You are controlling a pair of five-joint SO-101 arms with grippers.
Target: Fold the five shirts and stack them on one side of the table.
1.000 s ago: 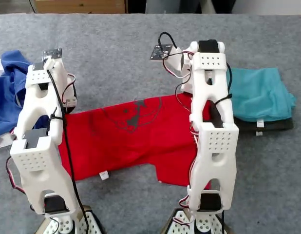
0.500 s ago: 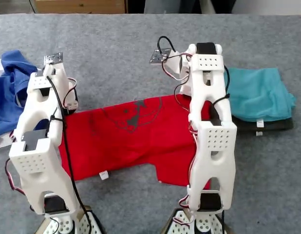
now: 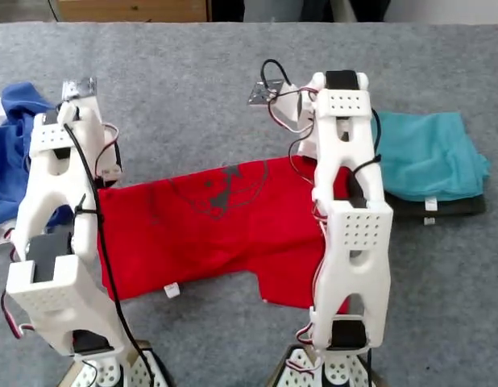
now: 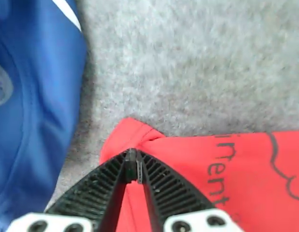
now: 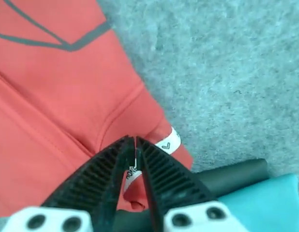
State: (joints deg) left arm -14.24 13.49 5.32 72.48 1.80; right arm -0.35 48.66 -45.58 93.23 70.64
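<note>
on the grey felt table (image 3: 192, 72) the red shirt (image 3: 209, 226) lies flat, and the left gripper (image 4: 132, 162) and right gripper (image 5: 135, 145) each pinch shut on its far edge, apparently to fold it, with the folded teal shirt (image 3: 426, 157) just beside it.

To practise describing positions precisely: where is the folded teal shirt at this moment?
In the high view the folded teal fabric shirt lies on the right side of the grey table, atop a folded dark shirt, beside the spread red shirt.
</note>
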